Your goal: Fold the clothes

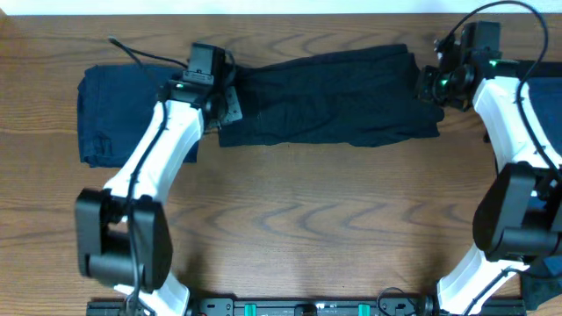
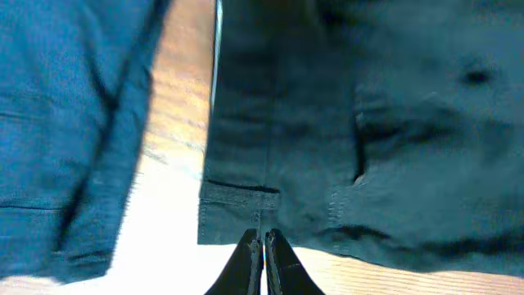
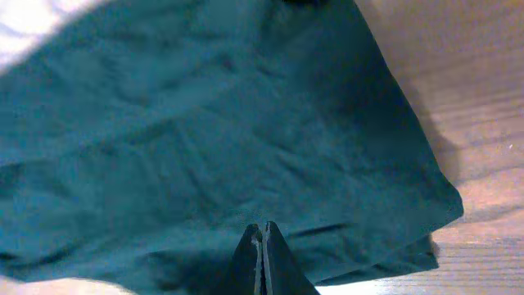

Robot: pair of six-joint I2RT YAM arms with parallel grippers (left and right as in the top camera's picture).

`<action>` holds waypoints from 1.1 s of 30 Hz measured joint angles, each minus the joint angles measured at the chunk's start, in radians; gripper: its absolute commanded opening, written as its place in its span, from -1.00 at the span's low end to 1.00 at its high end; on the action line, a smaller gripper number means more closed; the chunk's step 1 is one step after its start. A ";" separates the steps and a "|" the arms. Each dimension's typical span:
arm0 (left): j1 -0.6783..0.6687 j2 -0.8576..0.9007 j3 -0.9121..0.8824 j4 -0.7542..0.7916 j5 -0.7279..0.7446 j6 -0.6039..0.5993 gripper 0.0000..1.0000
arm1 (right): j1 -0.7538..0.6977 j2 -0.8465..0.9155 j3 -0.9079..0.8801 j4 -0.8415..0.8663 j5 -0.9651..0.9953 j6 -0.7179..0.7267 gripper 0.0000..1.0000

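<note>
Black garment (image 1: 325, 96) lies as long band near worktop (image 1: 307, 211) far edge, centre; navy garment (image 1: 110, 105) far-left corner. L gripper (image 2: 262, 244), R gripper (image 3: 262, 236): jaws shut at its ends, pinch unclear. Cloth looks soft, limp, light; best grab hem corners.

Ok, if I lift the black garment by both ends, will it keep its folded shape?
Probably not. The black garment lies wrinkled and limp, so its middle would likely sag. Its stacked layers look loose at the edge, so they may slide apart.
</note>
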 measured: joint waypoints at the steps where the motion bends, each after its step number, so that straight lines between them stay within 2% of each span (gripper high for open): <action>1: -0.003 0.023 0.000 0.011 0.006 0.000 -0.88 | 0.002 0.012 -0.010 0.008 0.009 -0.005 -0.98; 10: -0.060 0.161 -0.002 0.116 0.035 0.000 -0.88 | 0.022 0.154 -0.049 0.093 0.018 -0.113 -0.98; 17: -0.069 0.256 0.003 0.122 0.043 0.000 -0.89 | 0.033 0.167 -0.052 0.035 0.075 -0.148 -0.97; 25: -0.069 0.265 0.011 0.118 0.044 0.000 -0.88 | 0.032 0.168 -0.112 0.095 0.114 -0.148 -0.98; 33: -0.072 0.269 0.026 0.035 0.048 0.002 -0.88 | 0.008 0.150 -0.116 -0.131 0.124 -0.029 -0.97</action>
